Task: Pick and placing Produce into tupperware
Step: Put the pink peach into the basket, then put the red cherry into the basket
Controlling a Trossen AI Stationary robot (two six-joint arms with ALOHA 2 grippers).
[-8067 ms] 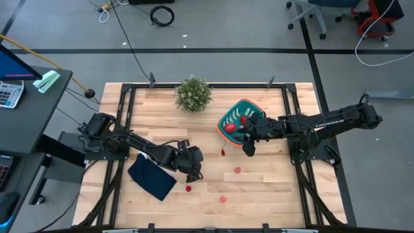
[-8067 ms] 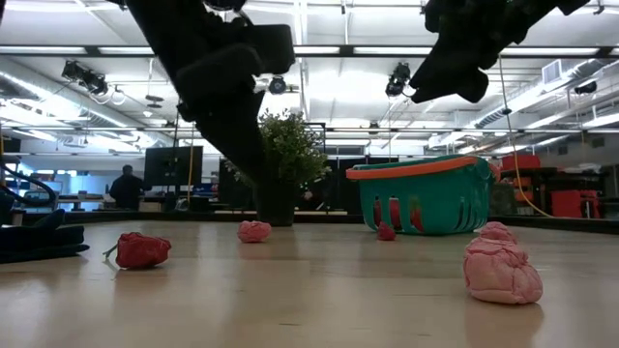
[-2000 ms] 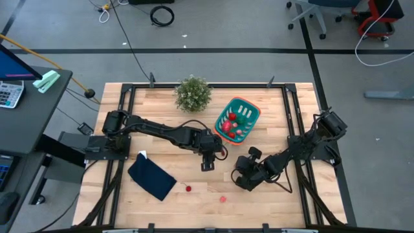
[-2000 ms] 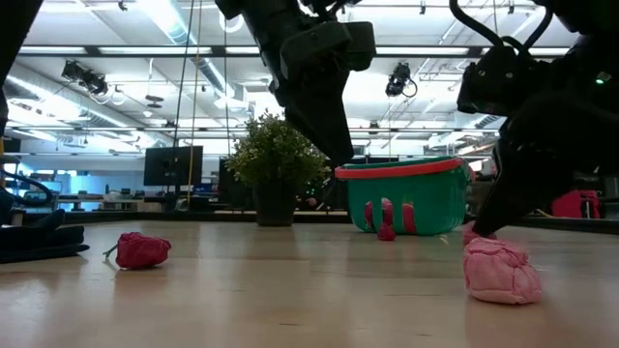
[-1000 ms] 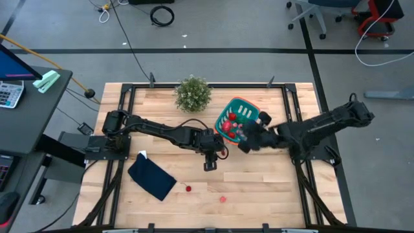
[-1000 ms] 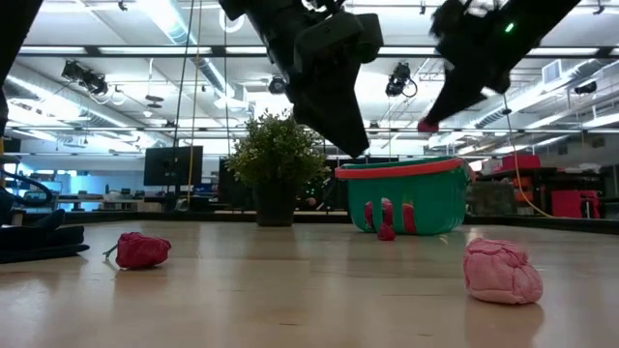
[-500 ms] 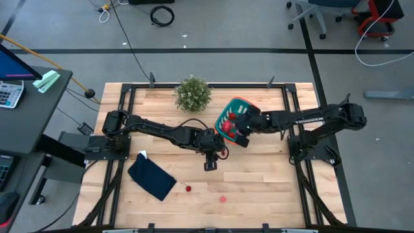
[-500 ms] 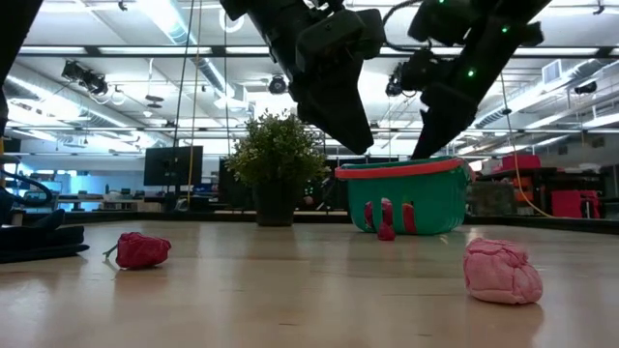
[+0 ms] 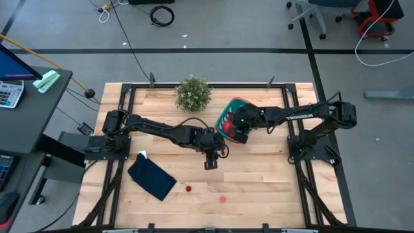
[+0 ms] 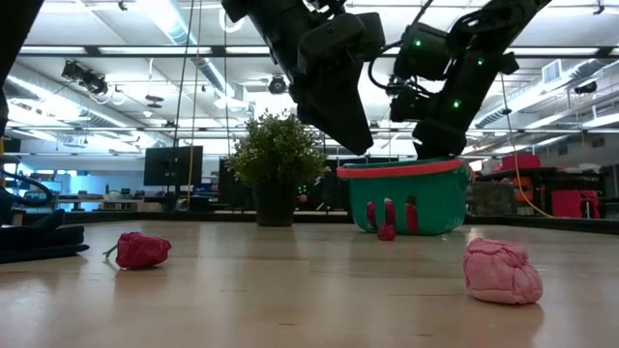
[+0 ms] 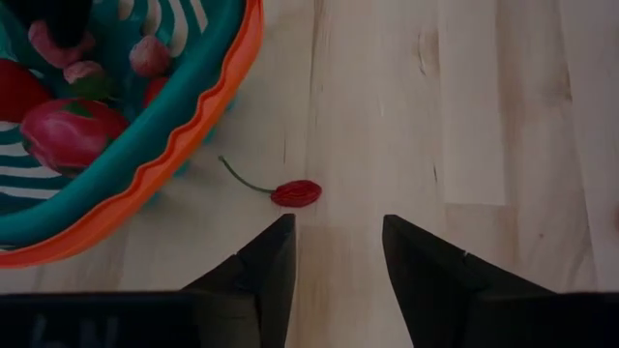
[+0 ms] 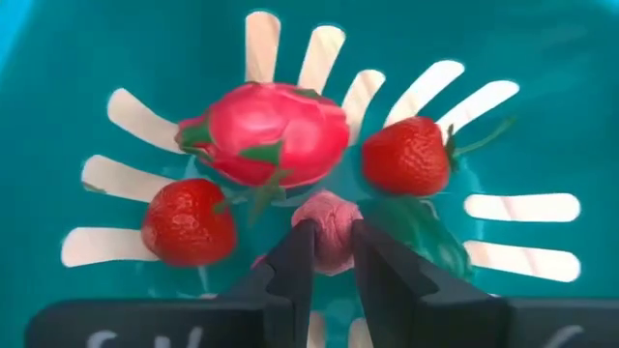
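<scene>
Nearest, a pink piece and a red one lie loose on the table (image 9: pixel 259 188). The left gripper (image 11: pixel 337 253), fingers spread, hovers by a red chili (image 11: pixel 295 193) beside the basket (image 9: pixel 244 103). The right gripper (image 12: pixel 329 259) pinches a pink fruit (image 12: pixel 326 227) over strawberries (image 12: pixel 189 225) in the basket.

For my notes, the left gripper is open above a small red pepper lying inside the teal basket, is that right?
Not quite: the left wrist view shows the red pepper on the table just outside the teal basket, not inside; the left gripper is open above it.
</scene>
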